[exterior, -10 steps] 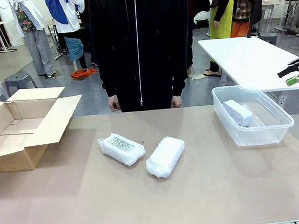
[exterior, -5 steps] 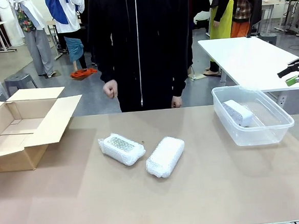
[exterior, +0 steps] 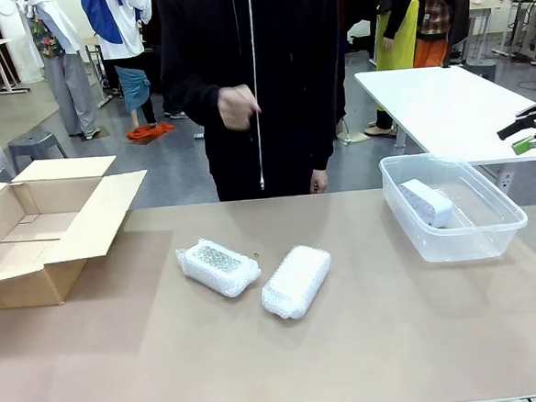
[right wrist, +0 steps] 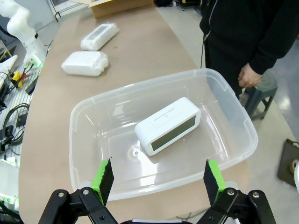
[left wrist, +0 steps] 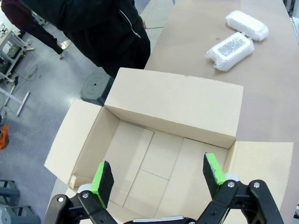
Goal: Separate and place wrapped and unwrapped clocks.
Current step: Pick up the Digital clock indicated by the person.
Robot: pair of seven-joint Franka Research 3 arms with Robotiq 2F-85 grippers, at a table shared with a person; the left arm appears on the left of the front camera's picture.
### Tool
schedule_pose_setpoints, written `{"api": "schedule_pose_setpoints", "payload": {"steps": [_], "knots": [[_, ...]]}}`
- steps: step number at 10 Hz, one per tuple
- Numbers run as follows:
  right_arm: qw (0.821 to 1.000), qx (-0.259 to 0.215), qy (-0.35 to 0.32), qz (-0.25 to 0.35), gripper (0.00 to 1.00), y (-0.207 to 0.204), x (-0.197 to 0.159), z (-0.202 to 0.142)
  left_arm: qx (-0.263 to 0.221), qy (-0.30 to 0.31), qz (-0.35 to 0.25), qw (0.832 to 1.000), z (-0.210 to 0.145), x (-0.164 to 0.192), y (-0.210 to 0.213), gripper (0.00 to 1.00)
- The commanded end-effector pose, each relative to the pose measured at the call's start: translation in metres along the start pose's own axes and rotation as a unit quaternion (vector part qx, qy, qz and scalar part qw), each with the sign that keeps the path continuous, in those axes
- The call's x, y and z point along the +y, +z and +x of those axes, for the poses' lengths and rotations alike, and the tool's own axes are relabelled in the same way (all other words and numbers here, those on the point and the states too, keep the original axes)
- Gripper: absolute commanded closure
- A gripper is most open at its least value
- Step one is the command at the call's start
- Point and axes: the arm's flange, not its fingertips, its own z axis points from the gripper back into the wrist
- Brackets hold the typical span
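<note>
Bubble-wrapped pair: left wrapped clock [exterior: 218,267] and right wrapped clock [exterior: 297,281] lie just beside each other mid-counter [exterior: 262,376], not yet sorted.
Bare clock: I see the bare clock [right wrist: 168,125] lying inside the clear bin [right wrist: 140,85] at the counter's right edge. That half looks done.
Cardboard box: the cardboard box [left wrist: 173,107] sits at the left edge, flaps open. I take it as the home for the wrapped ones.
Left gripper: left gripper [left wrist: 158,175] hangs over the box, fingers spread wide, holding nothing.
Right gripper: right gripper [right wrist: 159,179] hangs over the bin, fingers spread wide, holding nothing.
Person: at the far edge, one hand [exterior: 237,107] raised at chest.
Risk, wrap: the film is soft and slick. A pinch may catch film only and the block slides out on lift.
Risk, spacing: the pair lie close, so fingers coming down on one could shove the other.
Risk, flaps: a low carry could clip a box flap.
Risk, person: that hand could drop into my reach path.
</note>
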Motion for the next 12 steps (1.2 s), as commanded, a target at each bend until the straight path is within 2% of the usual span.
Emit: {"api": "schedule_pose_setpoints", "payload": {"steps": [1, 12], "knots": [[1.0, 0.001, 0.0, -0.002, 0.0, -0.0006, -0.0008, 0.0002, -0.013, -0.002, 0.002, 1.0, 0.0002, 0.0008, 0.0008, 0.0], [1.0, 0.001, 0.0, -0.002, 0.0, -0.0006, -0.0008, 0.0002, -0.013, -0.002, 0.002, 1.0, 0.0002, 0.0008, 0.0008, 0.0]]}}
